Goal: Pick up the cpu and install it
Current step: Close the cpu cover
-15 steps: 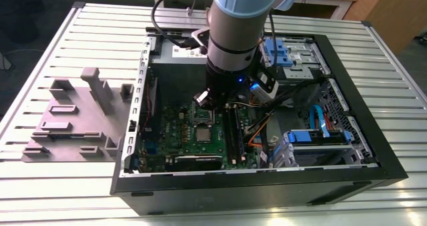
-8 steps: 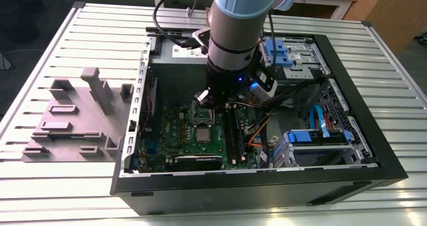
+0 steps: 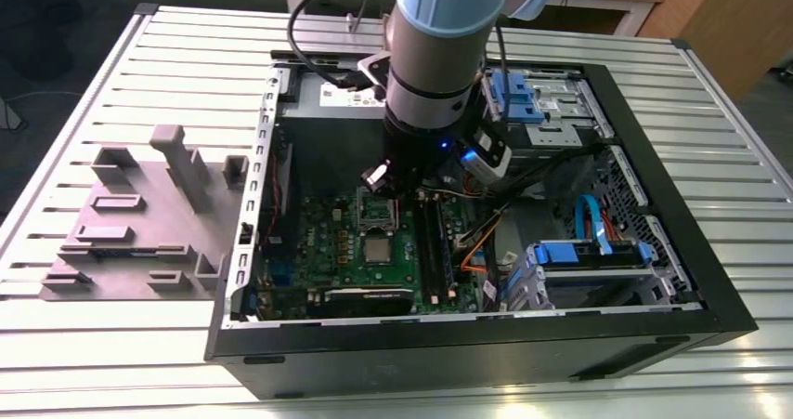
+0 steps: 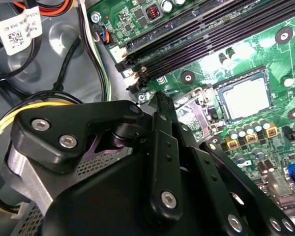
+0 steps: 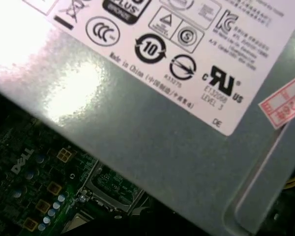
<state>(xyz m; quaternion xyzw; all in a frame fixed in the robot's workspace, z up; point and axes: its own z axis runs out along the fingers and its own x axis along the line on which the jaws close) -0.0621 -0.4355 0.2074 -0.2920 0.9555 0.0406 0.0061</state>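
Lying inside the case [image 3: 496, 349], cpu [image 3: 378, 249] on motherboard [image 3: 329, 252].

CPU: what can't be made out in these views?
1. Small flat square silvery cpu: the second wrist view shows it in its socket; whether it is fully seated is too fine to tell.
2. Black gripper: in the second wrist view, its own links cover its tip.
3. Green motherboard: in the first wrist view, a grey metal box hides most of it.

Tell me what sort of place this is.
Likely a robotics lab workbench for computer assembly: a robot arm hangs over an open PC case on a slatted metal table, with a grey fixture tray beside it.
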